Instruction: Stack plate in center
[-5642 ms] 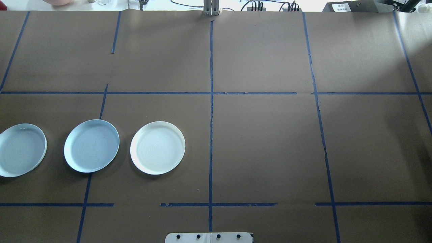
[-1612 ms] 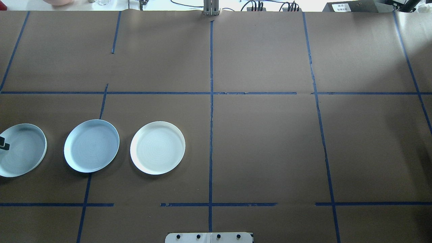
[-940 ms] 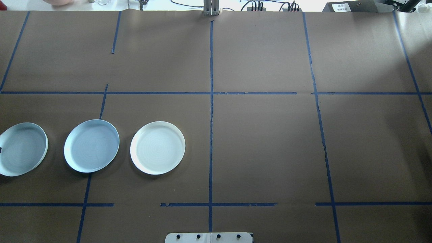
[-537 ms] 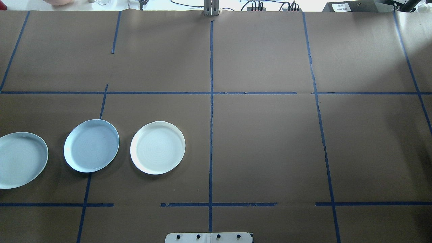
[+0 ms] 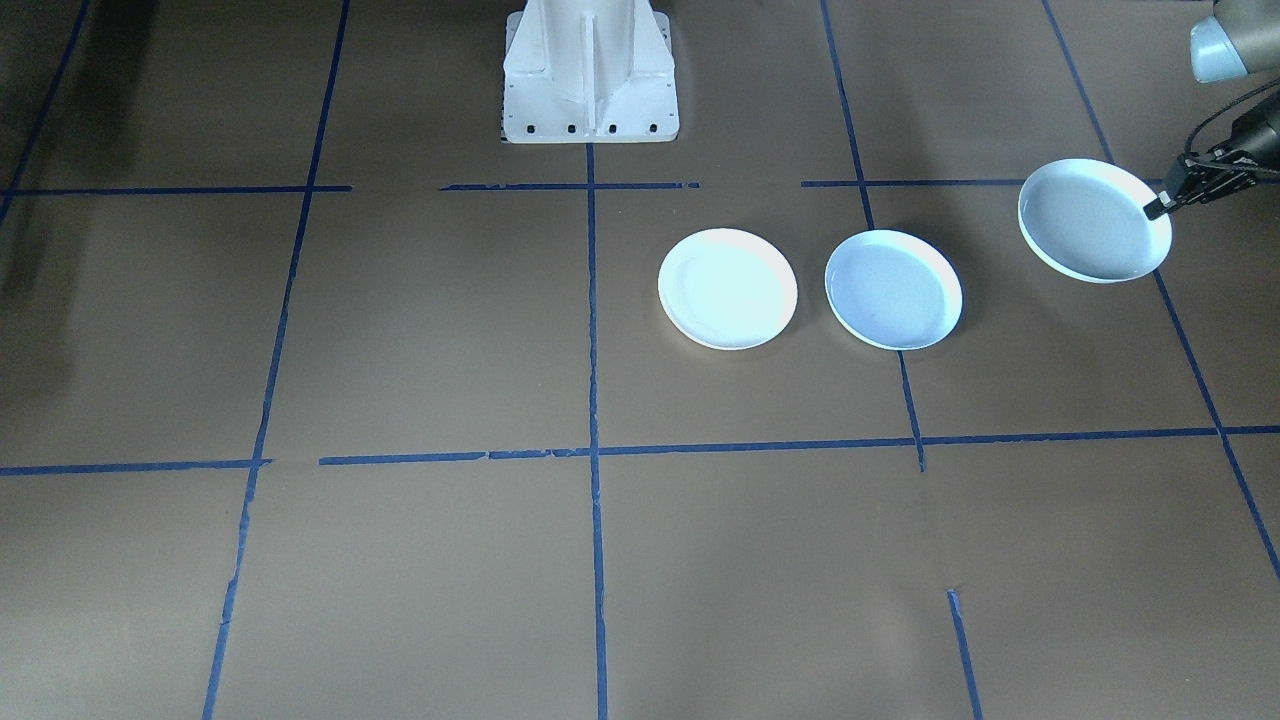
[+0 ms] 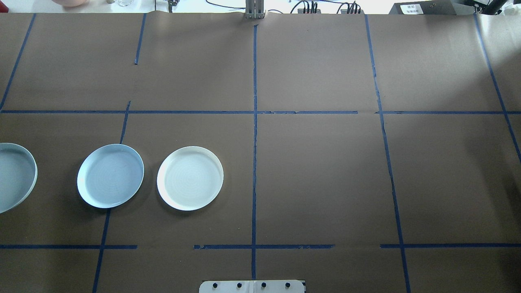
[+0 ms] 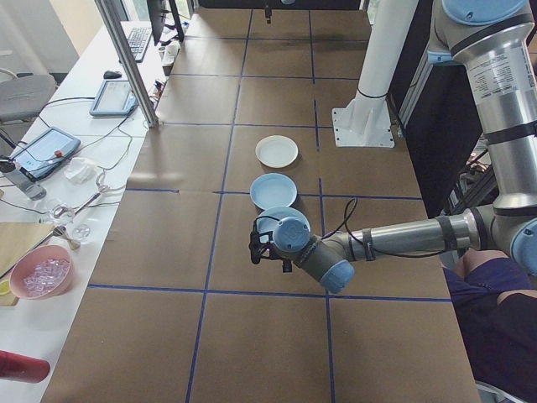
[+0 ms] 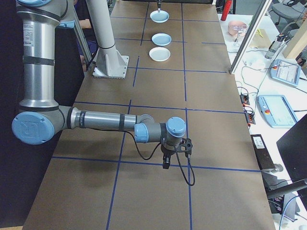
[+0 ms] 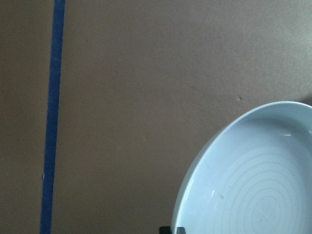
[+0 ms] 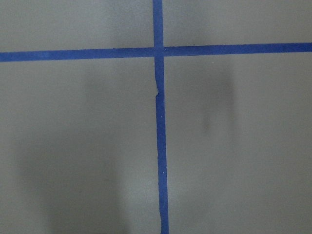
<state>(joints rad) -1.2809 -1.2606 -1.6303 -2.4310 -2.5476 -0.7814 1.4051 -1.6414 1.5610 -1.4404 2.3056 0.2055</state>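
Three round plates show. My left gripper (image 5: pixel 1158 208) is shut on the rim of the outermost pale blue plate (image 5: pixel 1094 220), which hangs tilted above the table at the overhead view's left edge (image 6: pixel 14 177). The left wrist view shows this plate (image 9: pixel 253 180) over bare brown paper. The center plate (image 6: pixel 110 176), pale grey-blue inside, lies flat beside it (image 5: pixel 893 289). A whiter plate (image 6: pixel 190 178) lies on its other side. My right gripper (image 8: pixel 165 165) hovers far off over a tape crossing; I cannot tell whether it is open or shut.
Brown paper with blue tape lines (image 6: pixel 254 142) covers the table. The robot's white base (image 5: pixel 588 70) stands at the near edge. A side bench with tablets (image 7: pixel 42 149), a pink bowl (image 7: pixel 39 273) and cables runs along the far side.
The outermost plate lay flat on the table at first. My left gripper came in, took its rim and lifted it, and it has since shifted toward the overhead view's left edge.
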